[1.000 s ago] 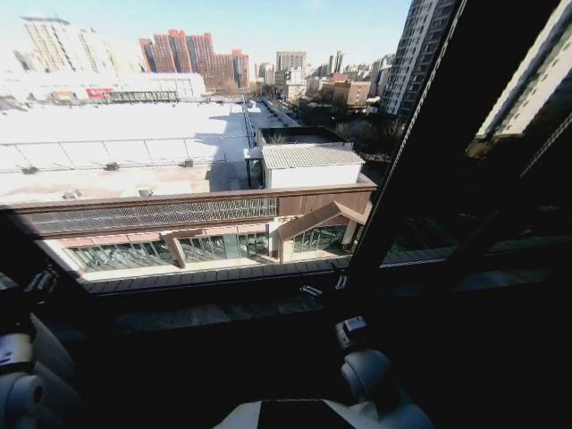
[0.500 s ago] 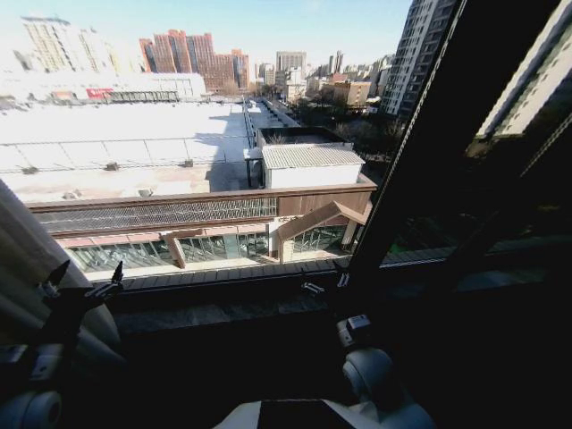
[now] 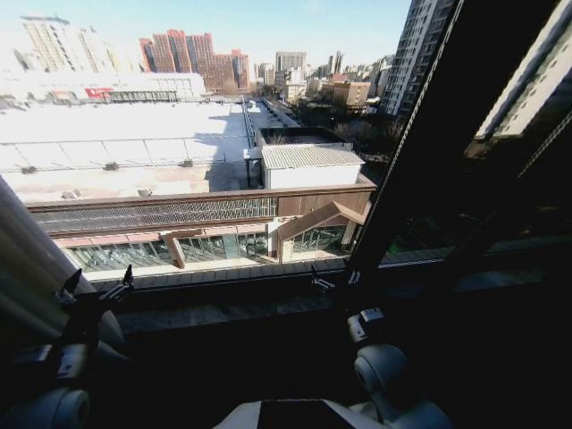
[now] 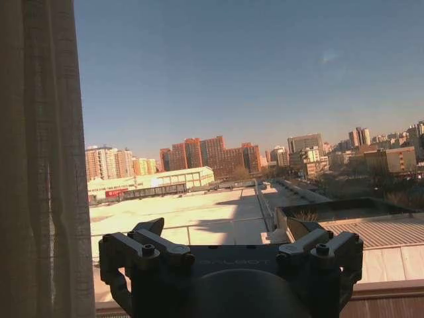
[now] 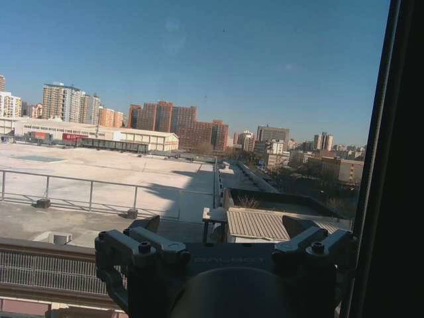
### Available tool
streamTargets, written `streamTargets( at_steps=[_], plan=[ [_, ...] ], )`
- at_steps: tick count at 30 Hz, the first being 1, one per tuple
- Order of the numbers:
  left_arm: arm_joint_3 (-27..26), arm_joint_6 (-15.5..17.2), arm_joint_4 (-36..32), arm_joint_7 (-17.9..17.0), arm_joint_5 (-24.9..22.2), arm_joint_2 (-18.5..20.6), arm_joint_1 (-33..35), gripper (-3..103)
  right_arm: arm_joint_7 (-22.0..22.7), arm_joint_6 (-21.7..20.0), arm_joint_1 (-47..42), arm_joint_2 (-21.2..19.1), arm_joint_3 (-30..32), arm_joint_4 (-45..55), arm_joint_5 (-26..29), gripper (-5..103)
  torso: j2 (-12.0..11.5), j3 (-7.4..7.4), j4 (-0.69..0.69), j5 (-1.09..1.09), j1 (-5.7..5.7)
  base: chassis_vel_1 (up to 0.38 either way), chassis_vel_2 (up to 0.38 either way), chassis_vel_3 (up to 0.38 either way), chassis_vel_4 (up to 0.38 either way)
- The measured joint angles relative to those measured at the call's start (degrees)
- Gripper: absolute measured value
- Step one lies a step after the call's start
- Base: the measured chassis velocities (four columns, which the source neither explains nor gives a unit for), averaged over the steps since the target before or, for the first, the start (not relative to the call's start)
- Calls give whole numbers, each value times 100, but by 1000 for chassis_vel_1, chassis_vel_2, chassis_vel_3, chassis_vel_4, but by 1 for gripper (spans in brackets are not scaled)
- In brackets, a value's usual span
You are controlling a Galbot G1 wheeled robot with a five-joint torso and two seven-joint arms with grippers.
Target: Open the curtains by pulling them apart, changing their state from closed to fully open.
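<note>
Claws sit nearest, both low in front of the window: the left claw [image 3: 94, 288] hangs at the near left with its fingers spread wide and nothing between them, just beside a gathered fold of the curtains [image 3: 27, 259], and the right claw [image 3: 331, 281] sits near the middle by the sill [image 3: 223, 308], also spread open and holding nothing. Just beyond the left claw, the curtains hang as a bunched sheer panel at the far left edge of the glass, and from the left wrist they show as a pleated strip [image 4: 40, 159] beside open sky. Across to the right stands a dark window frame bar [image 3: 420, 152]; past it a pale building shows high up, and what lies lower is too dark to tell. Farther off are rooftops and city buildings. Risk, in my judgement: with no grip on the cloth, any sideways pull would slide off, and the thin pleats could slip from open fingers or snag on them.
</note>
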Motion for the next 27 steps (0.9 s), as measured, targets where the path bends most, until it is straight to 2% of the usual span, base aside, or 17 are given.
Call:
streamTargets(
  at_steps=[11, 27],
  plan=[
    [48, -186, 95, 4, 63, -68, 66, 100, 11, -10, 5, 37, -4, -45, 10, 100, 0, 0, 1, 1, 0, -239, -231, 240, 231],
    [148, -244, 124, 14, 168, -142, 48, 100, 37, -17, 47, 80, -66, -114, 39, 100, -1, 0, 0, 1, 0, -345, -344, 338, 350]
  ],
)
